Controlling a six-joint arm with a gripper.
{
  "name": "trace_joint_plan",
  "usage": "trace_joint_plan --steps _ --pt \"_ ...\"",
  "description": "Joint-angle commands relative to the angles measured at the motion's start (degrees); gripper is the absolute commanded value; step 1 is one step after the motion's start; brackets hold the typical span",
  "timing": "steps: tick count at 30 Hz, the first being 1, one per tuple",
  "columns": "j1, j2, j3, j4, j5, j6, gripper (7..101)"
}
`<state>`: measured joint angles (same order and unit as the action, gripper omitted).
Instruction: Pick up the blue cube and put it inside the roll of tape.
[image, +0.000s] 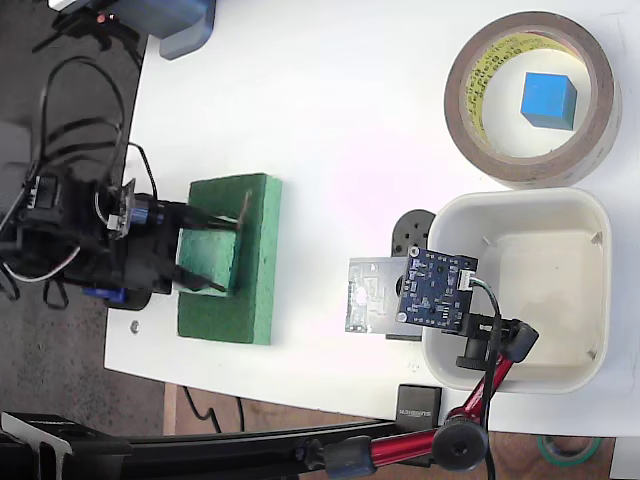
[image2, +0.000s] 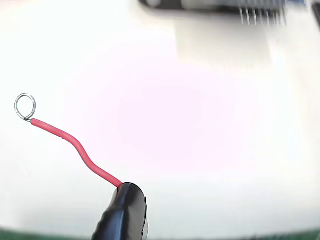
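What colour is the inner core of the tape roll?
Yellowish with print, on the roll of tape; the fixed view shows it best.

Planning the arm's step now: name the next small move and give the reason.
Probably none beyond holding back at rest: the blue cube already sits inside the roll of tape, on the table. The gripper is far to the left over the green foam block.

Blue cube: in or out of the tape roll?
In. The blue cube sits on the table inside the roll of tape, ringed by it.
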<state>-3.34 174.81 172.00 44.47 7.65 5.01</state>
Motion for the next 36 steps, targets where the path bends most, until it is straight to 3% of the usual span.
trace_joint_plan --steps 1,36 --pt "-0.35 0.18 -0.44 -0.26 -0.26 -0.09 100.3" --pt "-0.09 0.18 -0.44 -0.18 -0.88 -0.35 100.3"
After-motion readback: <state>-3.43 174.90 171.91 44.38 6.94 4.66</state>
